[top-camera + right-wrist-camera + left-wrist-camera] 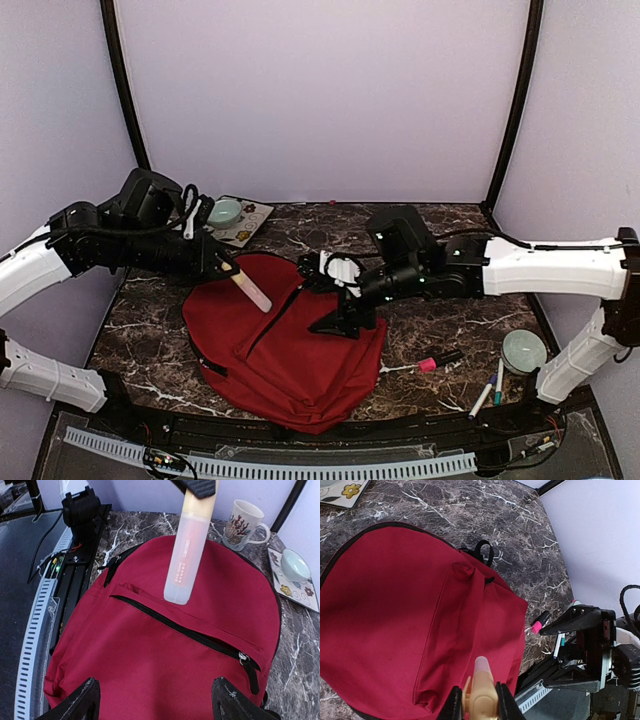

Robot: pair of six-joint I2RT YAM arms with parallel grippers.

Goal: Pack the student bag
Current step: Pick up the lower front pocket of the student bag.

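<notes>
L arm (pixel 60 250): reached in from the left edge, forearm level, wrist tipped down twd table centre.
L pincer (pixel 228 268): clenched on the tan end of 1 tube (pixel 252 292); frosted body stuck out past the fingertips, slanting down-right.
Writing: white print ran along the tube's (pixel 182 555) side, too small to read for sure; no other brand legible.
Mug (pixel 245 522): 1, white w/ red leaf print, behind L pincer, beside a flowered tray (pixel 250 225) carrying 1 pale-green bowl (pixel 225 212).
Student bag (pixel 285 350): 1, dark red, lay flat betw. the two pincers, under the tube tip; contact w/ tube can't tell.
Zip: black pocket zip (pixel 190 635) ran just below the tube tip, puller at its far end.
R pincer (pixel 340 318): released, jaws wide apart, nothing betw. them, hovering over the bag's R half.
R arm (pixel 540 270): came in from the right edge, long white link level, wrist angled down-left.
Right of R pincer: 1 pink-capped marker (pixel 435 362), 2 pens (pixel 482 398), 1 more pale bowl (pixel 524 350).
</notes>
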